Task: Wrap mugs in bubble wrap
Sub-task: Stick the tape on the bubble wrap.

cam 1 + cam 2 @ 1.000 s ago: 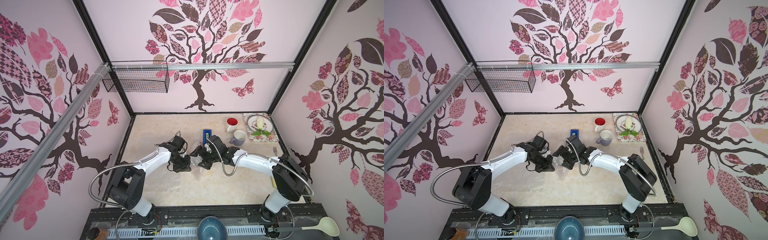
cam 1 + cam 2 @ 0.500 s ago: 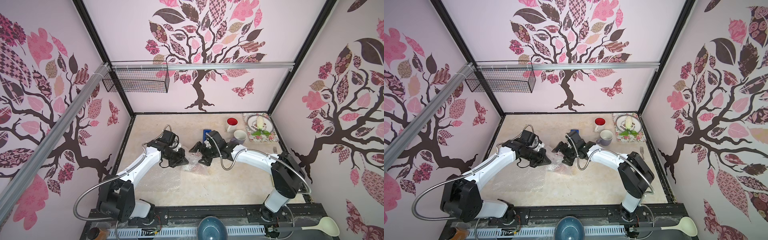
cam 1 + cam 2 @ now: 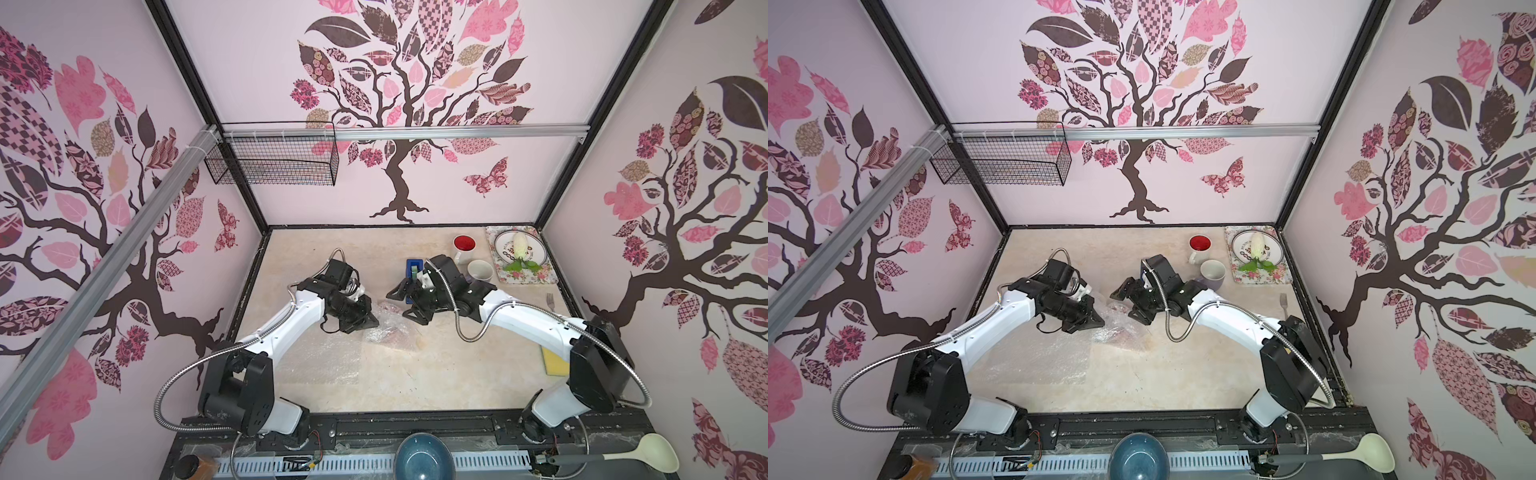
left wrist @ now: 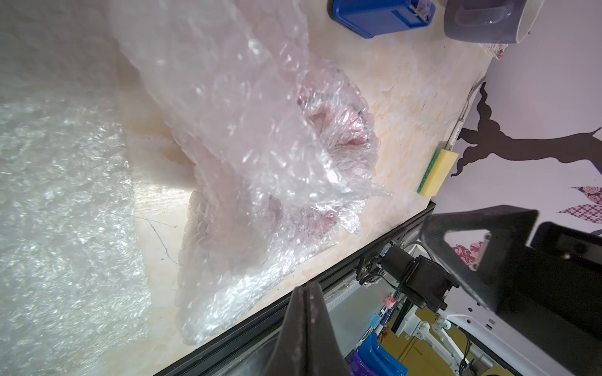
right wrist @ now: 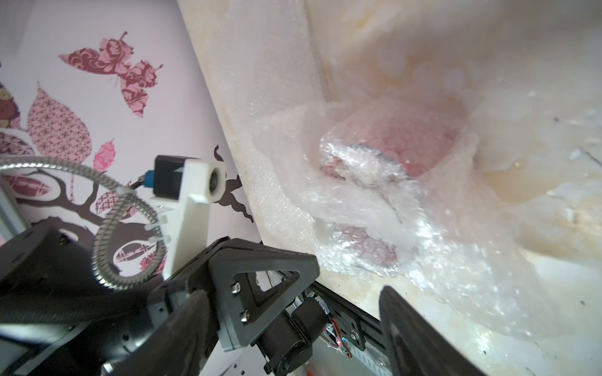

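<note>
A red mug bundled in crumpled bubble wrap (image 3: 392,330) (image 3: 1121,332) lies mid-table; it shows pink through the plastic in the left wrist view (image 4: 329,130) and the right wrist view (image 5: 407,146). My left gripper (image 3: 371,322) (image 4: 308,288) is shut and empty, just left of the bundle. My right gripper (image 3: 404,305) (image 5: 293,302) stands open beside the bundle's far right edge, holding nothing. A flat bubble wrap sheet (image 3: 320,359) lies near the front left. The white mug with a red inside (image 3: 464,245) and the lavender mug (image 3: 480,271) stand bare at the back right.
A blue tape dispenser (image 3: 414,268) sits behind the right gripper. A floral tray (image 3: 528,280) with a plate is in the back right corner. A fork (image 3: 550,301) and a sponge (image 3: 552,361) lie along the right edge. A blue bowl (image 3: 422,457) and a ladle (image 3: 640,455) are in front.
The left arm has risen a little over the table, its gripper still shut. The right gripper has drawn slightly away from the bundle and its jaws have narrowed a little.
</note>
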Robot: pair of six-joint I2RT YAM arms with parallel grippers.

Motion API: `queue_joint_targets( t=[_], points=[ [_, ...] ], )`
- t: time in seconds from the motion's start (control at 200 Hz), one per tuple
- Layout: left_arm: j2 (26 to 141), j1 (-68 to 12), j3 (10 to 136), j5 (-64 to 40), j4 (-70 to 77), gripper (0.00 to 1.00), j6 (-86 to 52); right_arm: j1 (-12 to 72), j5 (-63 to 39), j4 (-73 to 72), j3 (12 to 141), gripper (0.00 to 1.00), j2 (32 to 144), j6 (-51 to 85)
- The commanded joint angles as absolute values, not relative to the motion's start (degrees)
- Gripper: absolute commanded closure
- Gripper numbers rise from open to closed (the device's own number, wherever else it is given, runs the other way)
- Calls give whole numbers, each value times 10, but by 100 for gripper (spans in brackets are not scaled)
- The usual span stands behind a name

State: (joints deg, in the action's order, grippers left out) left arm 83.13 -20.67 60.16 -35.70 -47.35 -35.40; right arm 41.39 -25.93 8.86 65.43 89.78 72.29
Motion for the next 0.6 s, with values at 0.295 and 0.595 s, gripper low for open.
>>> queue_joint_targets(
  t=[0.295,0.595],
  points=[
    [777,-177,668,-298,-515,100,-307,412,-328,-62,580,96,953,714],
    [777,-177,663,-266,-485,100,-309,411,-330,-80,560,97,994,709]
  ],
)
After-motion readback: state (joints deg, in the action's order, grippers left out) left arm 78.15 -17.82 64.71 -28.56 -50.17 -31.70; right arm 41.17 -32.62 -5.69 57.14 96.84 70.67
